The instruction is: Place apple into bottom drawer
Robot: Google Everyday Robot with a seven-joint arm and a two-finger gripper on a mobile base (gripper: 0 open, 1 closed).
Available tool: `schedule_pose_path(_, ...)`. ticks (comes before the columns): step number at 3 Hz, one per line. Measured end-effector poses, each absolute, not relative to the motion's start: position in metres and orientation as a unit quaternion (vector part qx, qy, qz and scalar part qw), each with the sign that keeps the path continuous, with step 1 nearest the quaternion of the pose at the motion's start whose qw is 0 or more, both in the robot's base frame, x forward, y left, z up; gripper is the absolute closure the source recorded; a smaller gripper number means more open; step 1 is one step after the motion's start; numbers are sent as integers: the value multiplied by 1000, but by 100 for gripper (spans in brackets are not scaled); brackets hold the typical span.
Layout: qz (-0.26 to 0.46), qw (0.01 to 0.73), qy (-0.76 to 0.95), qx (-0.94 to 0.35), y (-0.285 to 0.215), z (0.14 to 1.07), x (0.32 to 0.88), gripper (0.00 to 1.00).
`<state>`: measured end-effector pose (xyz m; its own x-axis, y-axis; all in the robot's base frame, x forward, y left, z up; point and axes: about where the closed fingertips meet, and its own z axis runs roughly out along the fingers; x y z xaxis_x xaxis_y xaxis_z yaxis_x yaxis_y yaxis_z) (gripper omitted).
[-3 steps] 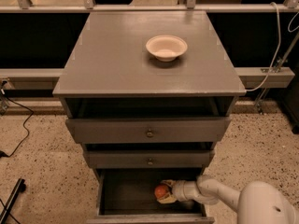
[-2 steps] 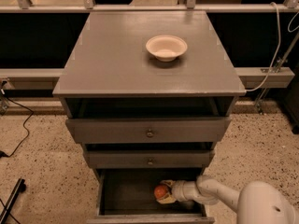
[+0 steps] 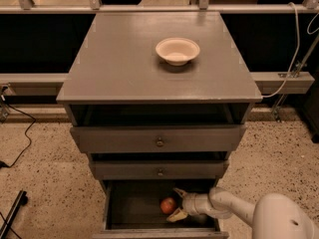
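Apple in btm drawer, gripper spread around it, drawer rear hidden

Gripper low inside the bottom drawer, jaws apart at the apple. Bare drawer floor lies free to its left, and the middle drawer overhangs close above.

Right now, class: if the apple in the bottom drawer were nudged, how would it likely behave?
Round, so the apple would probably roll across the bottom drawer's flat floor. It looks firm and smooth, perhaps slippery. The open pincer beside it seems not to hold it.
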<state>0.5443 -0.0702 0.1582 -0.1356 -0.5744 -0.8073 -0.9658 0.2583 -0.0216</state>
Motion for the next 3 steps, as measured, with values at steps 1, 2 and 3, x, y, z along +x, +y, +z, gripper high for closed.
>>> schedule_pose_path(1, 268, 365, 704, -547, -70, 158, 544, 0)
schedule_pose_path(2, 277, 366, 701, -546, -69, 160, 542, 0)
schedule_pose_path(3, 283, 379, 696, -541, -76, 173, 539, 0)
